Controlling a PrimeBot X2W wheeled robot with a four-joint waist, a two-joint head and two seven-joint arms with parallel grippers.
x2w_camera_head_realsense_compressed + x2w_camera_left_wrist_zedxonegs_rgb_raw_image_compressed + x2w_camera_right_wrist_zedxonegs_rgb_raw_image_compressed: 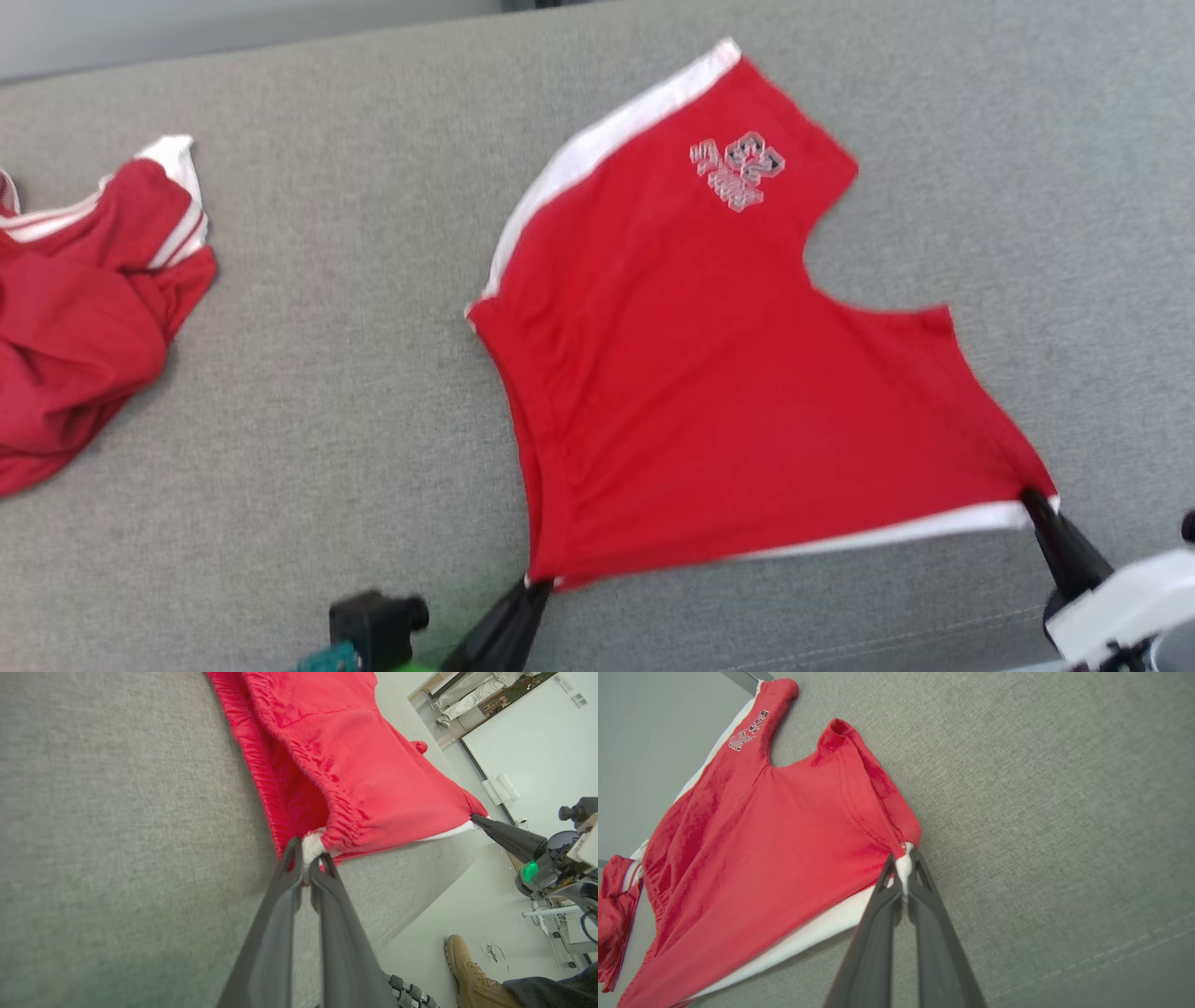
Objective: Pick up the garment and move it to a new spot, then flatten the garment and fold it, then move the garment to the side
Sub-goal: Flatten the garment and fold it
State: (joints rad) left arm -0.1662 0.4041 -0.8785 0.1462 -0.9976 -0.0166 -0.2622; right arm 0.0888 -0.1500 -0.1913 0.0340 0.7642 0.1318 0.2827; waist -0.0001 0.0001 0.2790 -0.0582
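Left end effector point(536, 585) and right end effector point(1033, 500) each clamp one corner of the spread garment point(709, 373) on my grey tabletop point(327, 392); I count one crumpled garment point(84, 317) more, and one boot point(472, 975) on the floor point(467, 905).

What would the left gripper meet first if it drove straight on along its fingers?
The red shorts, probably: the left gripper is shut on their corner, with the cloth spread directly ahead.

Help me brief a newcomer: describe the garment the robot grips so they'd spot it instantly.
On the grey fabric surface, look right of centre for the spread red garment, its near corners pinched by the left gripper and right gripper. Unlike the crumpled red garment at far left, it lies open and bears a pale print.
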